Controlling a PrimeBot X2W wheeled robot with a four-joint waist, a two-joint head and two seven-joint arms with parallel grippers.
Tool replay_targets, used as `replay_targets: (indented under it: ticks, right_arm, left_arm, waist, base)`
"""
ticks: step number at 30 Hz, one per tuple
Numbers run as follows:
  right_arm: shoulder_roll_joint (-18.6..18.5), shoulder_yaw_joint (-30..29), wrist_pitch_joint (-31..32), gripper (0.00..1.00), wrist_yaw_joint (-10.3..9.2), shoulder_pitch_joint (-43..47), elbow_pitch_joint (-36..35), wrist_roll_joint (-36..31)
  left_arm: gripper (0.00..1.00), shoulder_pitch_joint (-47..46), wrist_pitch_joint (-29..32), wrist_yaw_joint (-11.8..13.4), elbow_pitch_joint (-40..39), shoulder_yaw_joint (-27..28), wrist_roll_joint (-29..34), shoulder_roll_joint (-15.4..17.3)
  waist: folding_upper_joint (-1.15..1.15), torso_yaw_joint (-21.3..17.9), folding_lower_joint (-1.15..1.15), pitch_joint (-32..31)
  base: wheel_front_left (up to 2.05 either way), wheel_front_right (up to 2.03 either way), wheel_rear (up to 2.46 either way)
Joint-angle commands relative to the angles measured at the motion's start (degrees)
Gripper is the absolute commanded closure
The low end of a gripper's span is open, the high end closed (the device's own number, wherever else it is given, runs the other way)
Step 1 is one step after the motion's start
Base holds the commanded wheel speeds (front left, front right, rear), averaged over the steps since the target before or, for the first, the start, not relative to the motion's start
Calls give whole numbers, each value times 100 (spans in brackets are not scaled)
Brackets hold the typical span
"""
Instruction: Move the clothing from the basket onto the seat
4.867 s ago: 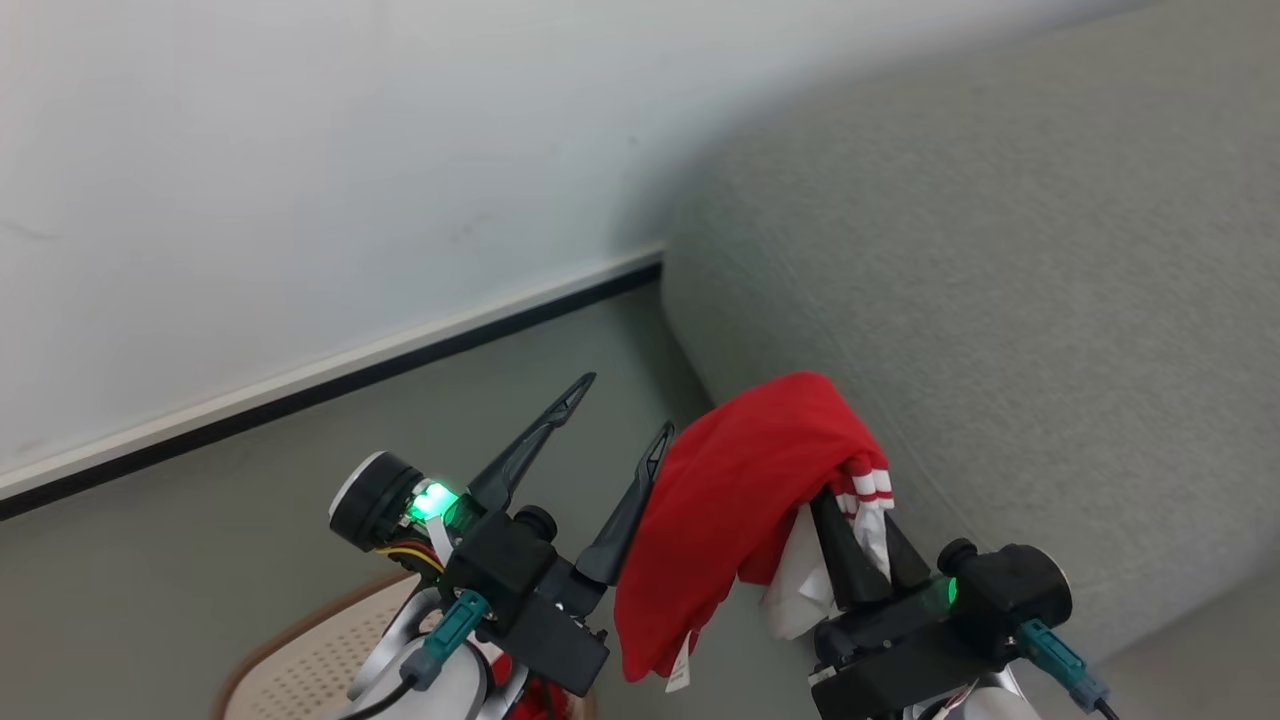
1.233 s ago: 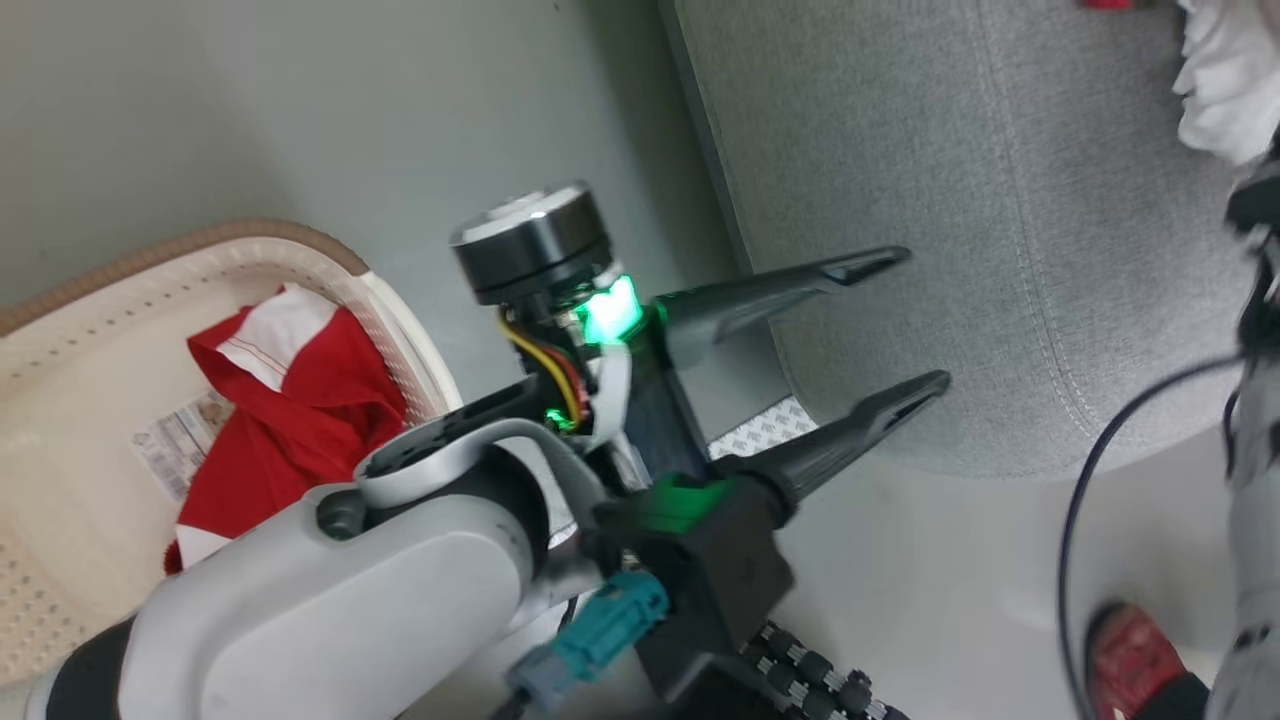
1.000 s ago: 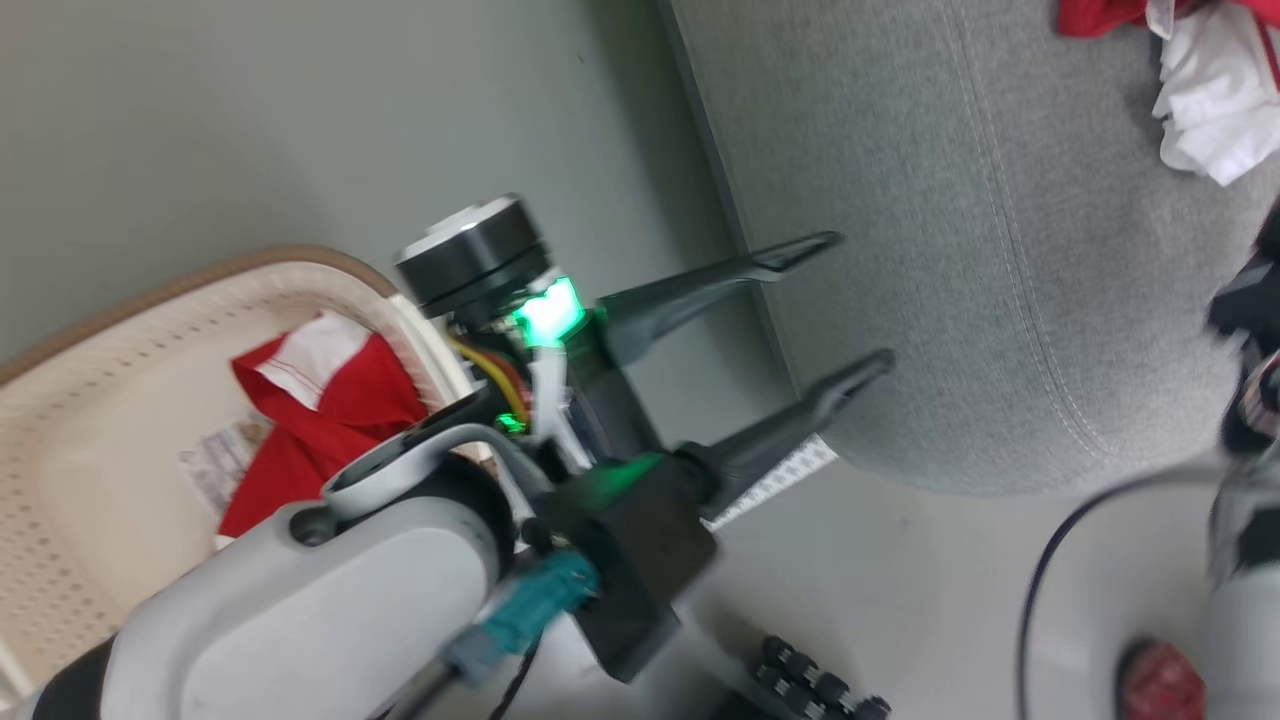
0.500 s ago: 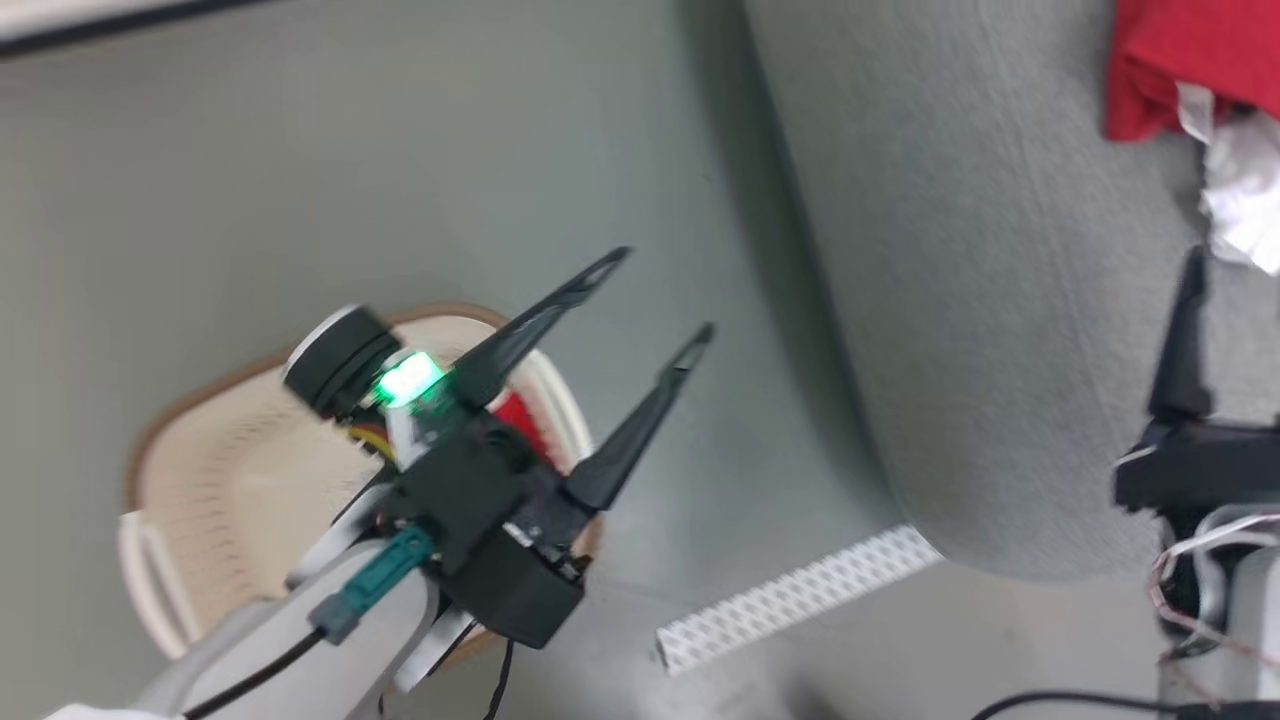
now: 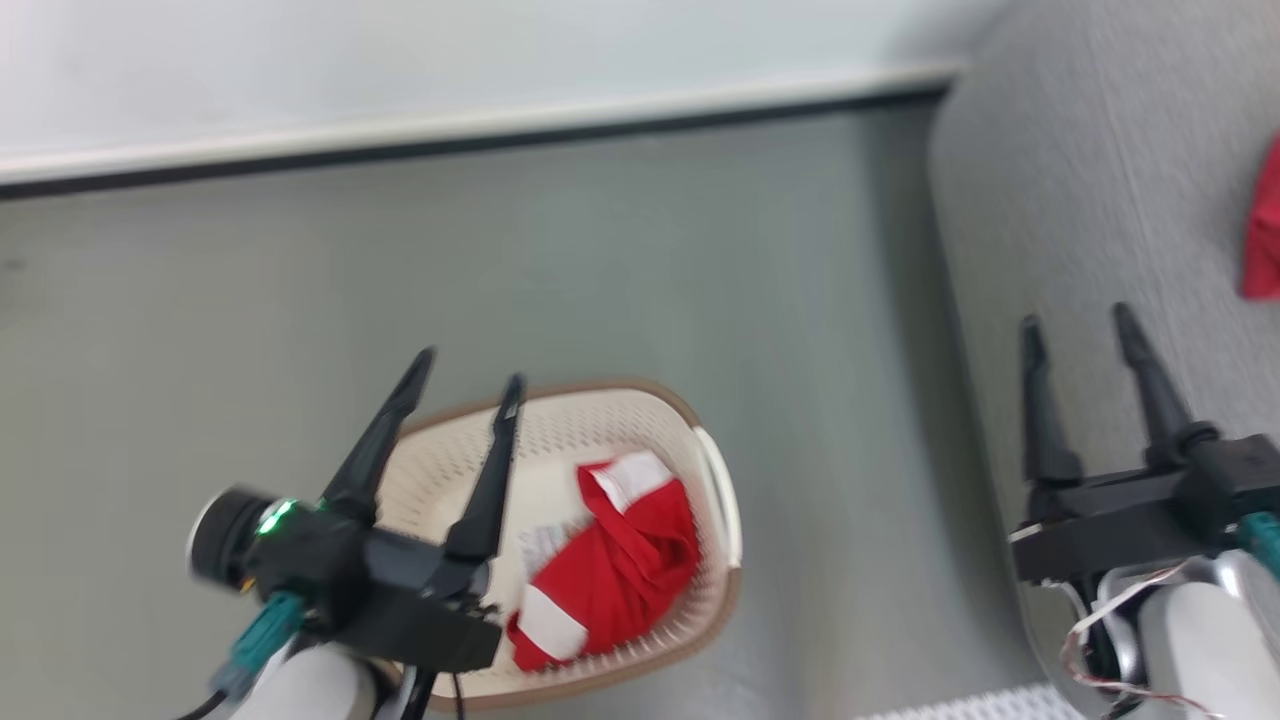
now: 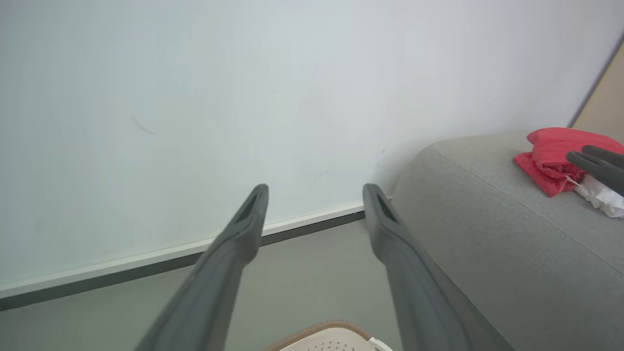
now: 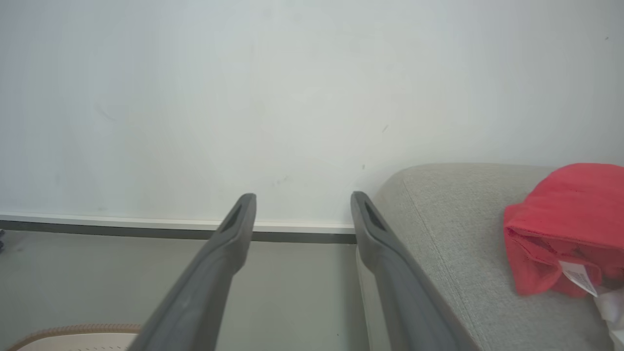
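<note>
A red garment with white panels (image 5: pixel 610 565) lies crumpled in the cream basket (image 5: pixel 640 420) on the floor. My left gripper (image 5: pixel 470 368) hovers open over the basket's left part, nothing between its fingers. My right gripper (image 5: pixel 1078 325) stands open and empty over the edge of the grey seat (image 5: pixel 1100 200). Another red garment (image 7: pixel 565 226) with a white label rests on the seat (image 7: pixel 453 253), with a bit of white cloth (image 6: pixel 602 197) beside it. In the left wrist view the right gripper's fingertips (image 6: pixel 592 158) show in front of that red garment (image 6: pixel 548 156).
A white wall with a dark skirting strip (image 5: pixel 480 145) runs behind the grey floor (image 5: pixel 650 260). A white perforated strip (image 5: pixel 960 705) lies on the floor by the seat's base. The basket's brown rim (image 6: pixel 321 329) peeks in at the bottom of the left wrist view.
The head camera has swung, shifting the whole picture. The garment held by my right gripper earlier now lies on the seat, and that gripper is open. The left gripper now hangs over the basket.
</note>
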Motion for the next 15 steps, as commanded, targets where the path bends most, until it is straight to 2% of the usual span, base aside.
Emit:
replay_targets:
  ticks: [1, 5, 10, 15]
  right_arm:
    - [-73, 112, -59, 0, -3, 63, 36, 93]
    - [-172, 481, -220, 0, -3, 122, 279, 254]
    - [-36, 778, -354, 0, -3, 489, 399, 349]
    - [74, 910, -384, 0, -3, 909, 241, 343]
  left_arm:
    - [0, 199, -29, 54, 11, 75, -104, -33]
    - [0, 696, -48, 202, 94, 440, -380, -84]
    - [0, 1533, -55, 529, -31, 1153, -451, -299]
    - [0, 2345, -53, 536, -104, 1637, -315, -566]
  waist:
    - [1, 730, 1, -739]
    - [1, 916, 1, -1063]
    - [1, 1122, 1, -1571]
    - [1, 1199, 1, -2021]
  base:
    - [0, 0, 0]
    - [0, 0, 0]
    - [0, 0, 0]
    - [0, 0, 0]
